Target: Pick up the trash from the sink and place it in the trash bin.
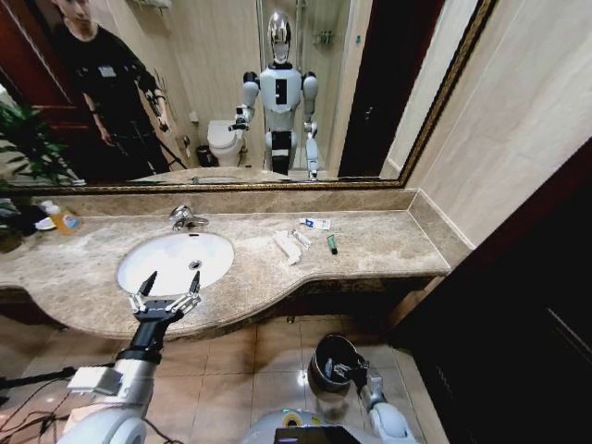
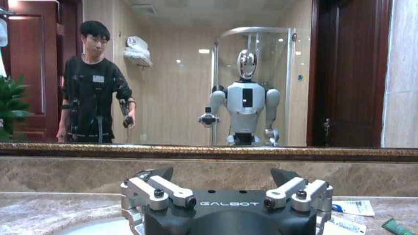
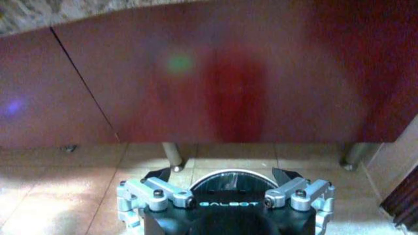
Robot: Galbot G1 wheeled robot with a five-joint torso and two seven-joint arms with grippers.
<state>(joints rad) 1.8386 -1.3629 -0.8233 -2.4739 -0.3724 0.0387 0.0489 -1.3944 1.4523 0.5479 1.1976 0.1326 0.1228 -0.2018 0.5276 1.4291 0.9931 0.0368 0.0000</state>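
Bathroom vanity: beige-brown marble counter under a wide mirror, tiled floor below.

Sink is a white oval basin set in the counter, chrome faucet at its back edge. Basin looks empty from the head view.

Trash lies on the counter just right of the basin, not in it: a white tube, a smaller white sachet, a blue-printed white packet, a green-black mini tube. All lie flat, close together, mostly apart from each other. Left wrist view catches the packet and the tip of the green tube at the edge.

Orange-liquid bottle stands far left on the counter, well apart from the trash.

Left gripper hovers over the near rim of the basin, fingers spread, nothing between them. Pointed toward the mirror wall.

Right gripper is low, below counter height, at the trash bin on the floor. In the right wrist view its fingers are apart, with the bin rim showing between them; whether they touch the rim is unclear.
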